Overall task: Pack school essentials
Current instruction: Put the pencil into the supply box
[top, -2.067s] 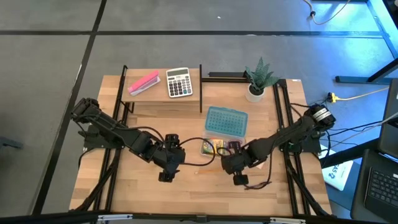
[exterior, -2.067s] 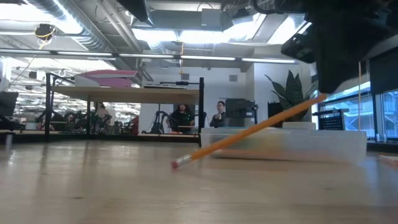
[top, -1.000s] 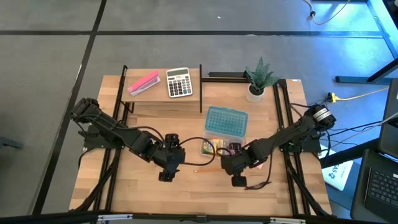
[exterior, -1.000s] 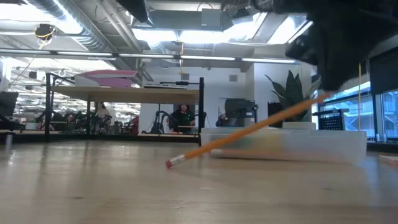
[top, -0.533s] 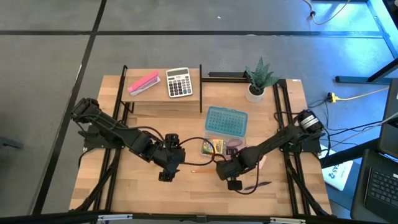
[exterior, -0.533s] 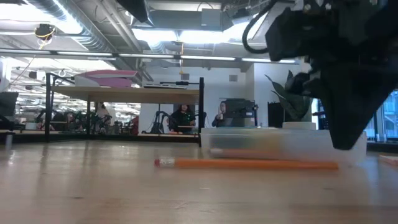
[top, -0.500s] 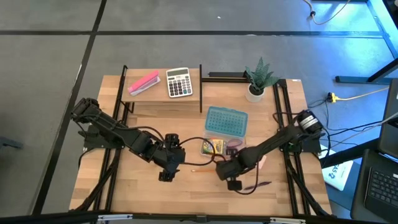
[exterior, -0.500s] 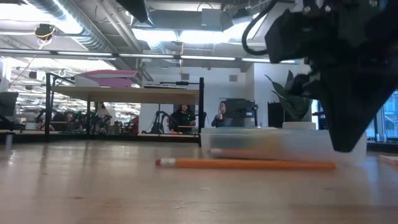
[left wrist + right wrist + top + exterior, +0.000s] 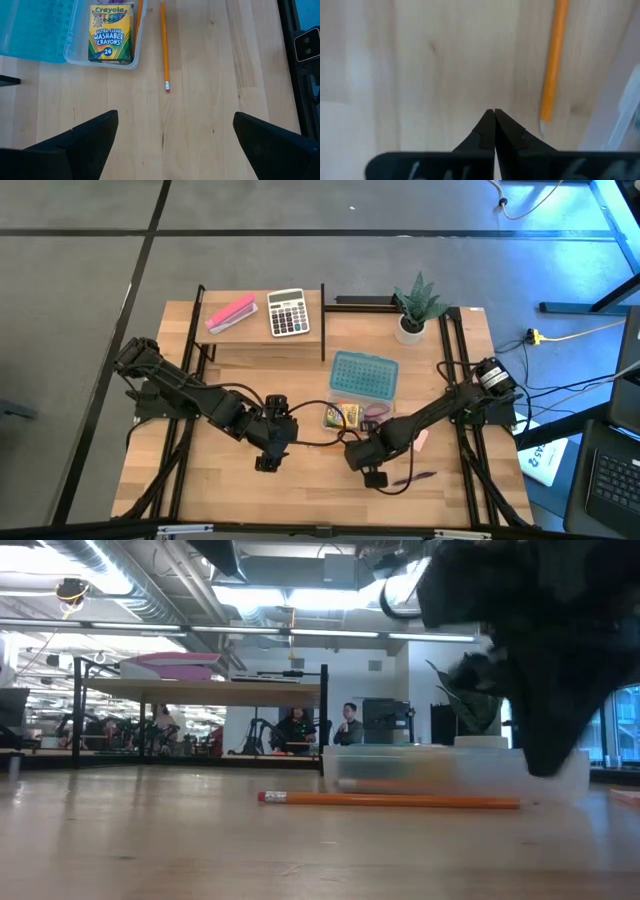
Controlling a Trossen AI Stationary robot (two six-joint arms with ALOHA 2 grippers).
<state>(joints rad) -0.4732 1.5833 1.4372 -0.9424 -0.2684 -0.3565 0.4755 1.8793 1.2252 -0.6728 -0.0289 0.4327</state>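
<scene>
An orange pencil (image 9: 390, 801) lies flat on the table, its eraser end (image 9: 167, 88) pointing toward my left gripper. My right gripper (image 9: 493, 114) is shut and empty, beside the pencil's tip (image 9: 544, 119), near the table's middle (image 9: 368, 477). My left gripper (image 9: 264, 465) hangs open to the pencil's left, touching nothing. A clear box (image 9: 75, 50) holds the yellow-green crayon box (image 9: 111, 32) and a second orange pencil (image 9: 139, 15). A purple pen (image 9: 415, 477) and a pink notepad (image 9: 420, 440) lie right of my right gripper.
The box's blue lid (image 9: 363, 375) lies open toward the far edge. A raised shelf (image 9: 262, 340) at the far left carries a pink block (image 9: 231, 313) and a grey calculator (image 9: 288, 312). A potted plant (image 9: 412, 310) stands far right. People show in the room beyond.
The pencil slanted up to my right gripper with its eraser end on the table; it has dropped out of the hold and now lies flat. My right gripper has moved slightly toward the table's near edge, lower over the table.
</scene>
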